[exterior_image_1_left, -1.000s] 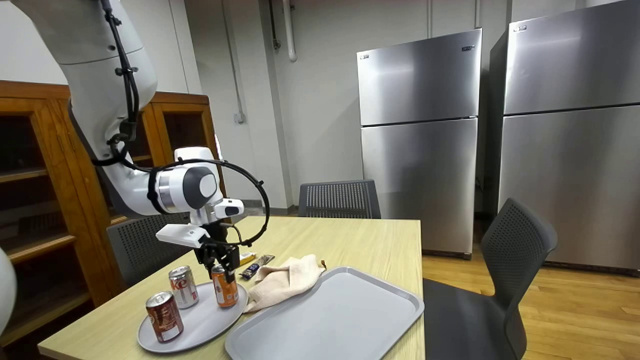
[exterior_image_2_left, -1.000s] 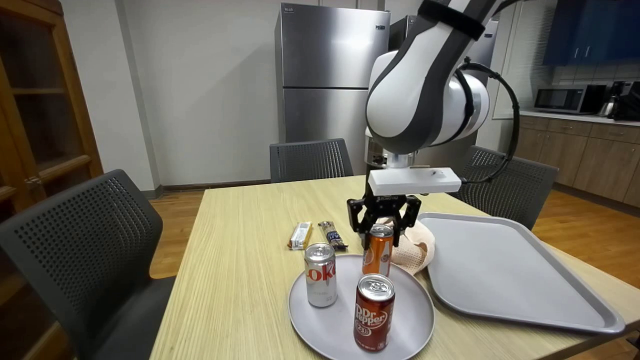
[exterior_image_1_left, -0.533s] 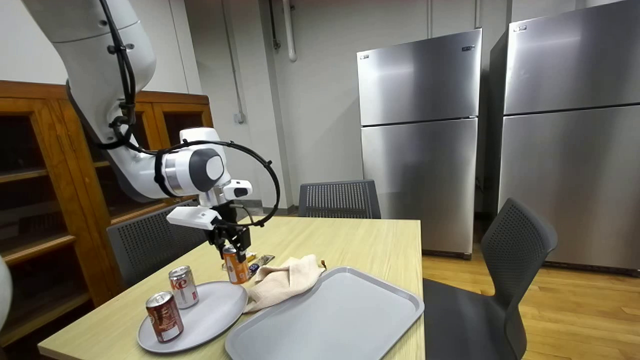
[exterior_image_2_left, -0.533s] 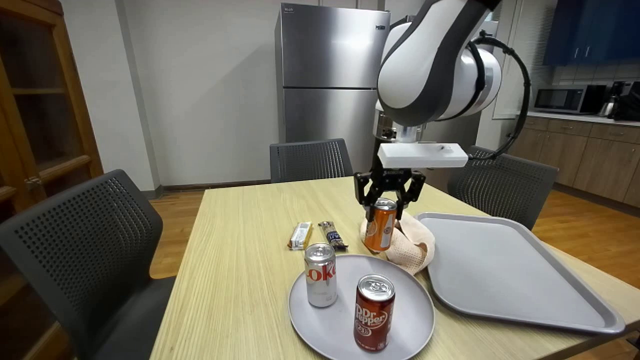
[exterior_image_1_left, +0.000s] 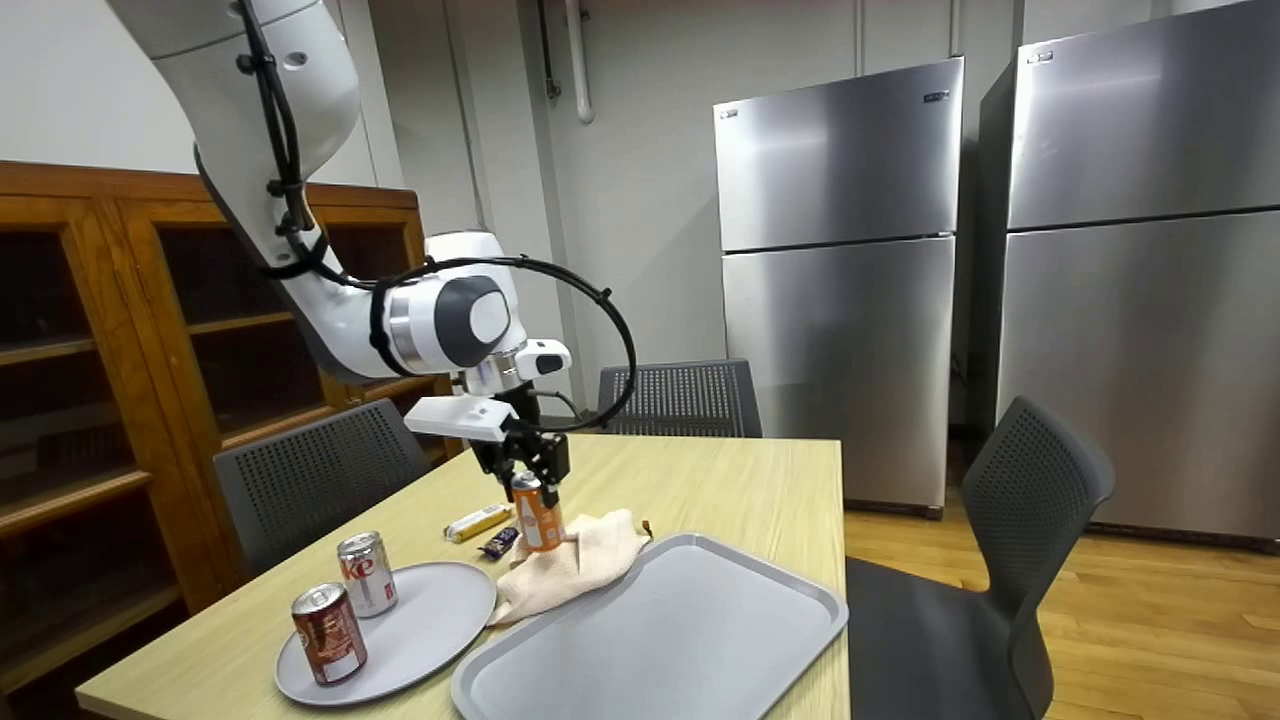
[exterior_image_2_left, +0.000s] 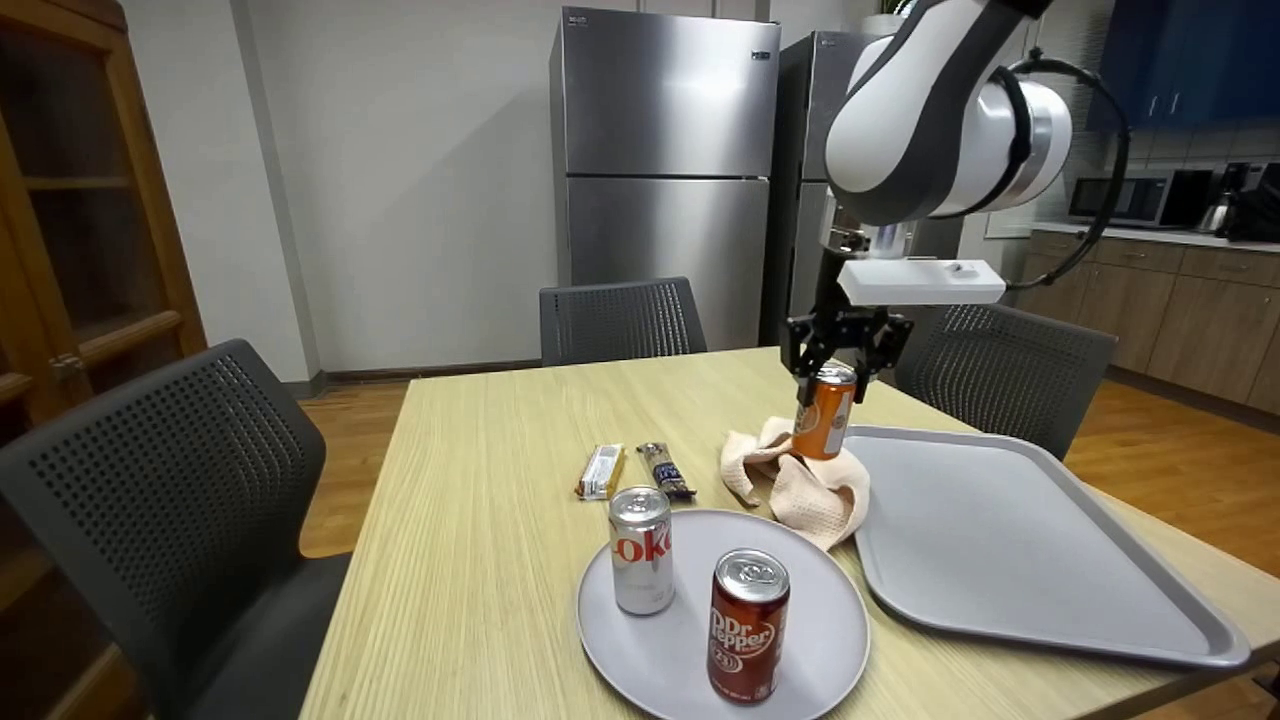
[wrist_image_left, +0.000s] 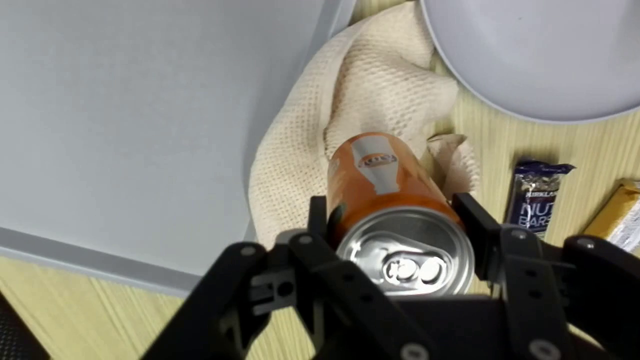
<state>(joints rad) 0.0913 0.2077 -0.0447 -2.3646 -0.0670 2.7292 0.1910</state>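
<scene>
Above the pale table (exterior_image_2_left: 480, 430), now carries the orange can (exterior_image_2_left: 824, 420) off the plate (exterior_image_2_left: 825, 610) and over the cloth (exterior_image_2_left: 815, 502), pinched between both fingers (wrist_image_left: 477, 225), seemingly mid-transfer.

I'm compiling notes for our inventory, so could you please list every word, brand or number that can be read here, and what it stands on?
"Dr Pepper": dark red can
"23": same can, below the name
"oke", in red: silver can
"KIRKLA", cut off: dark blue wrapper
"NUT BARS": same wrapper
Too small or blurred to read: logo on the orange can, print on the yellow-and-white wrapper, fridge badges
</scene>
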